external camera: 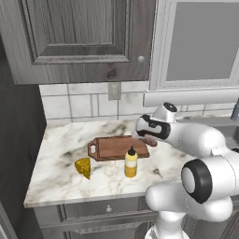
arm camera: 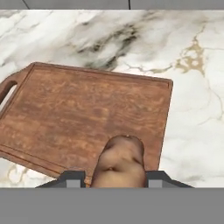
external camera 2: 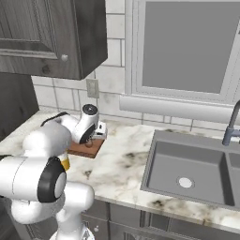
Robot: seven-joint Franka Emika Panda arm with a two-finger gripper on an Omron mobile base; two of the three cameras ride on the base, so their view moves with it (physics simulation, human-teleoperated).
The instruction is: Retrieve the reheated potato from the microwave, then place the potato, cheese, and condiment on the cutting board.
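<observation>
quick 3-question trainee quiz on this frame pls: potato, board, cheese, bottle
1. True or false: the cutting board already carries the cheese.
2. What is the hand shut on?
A. the condiment
B. the potato
C. nothing
3. In the left base view, which stands closer to the board's edge: the cheese or the condiment?

Key
1. False. The cheese lies on the counter, off the board's handle end.
2. B. The potato sits between the fingers, over the board's right end.
3. The condiment, right at the near edge.
</observation>
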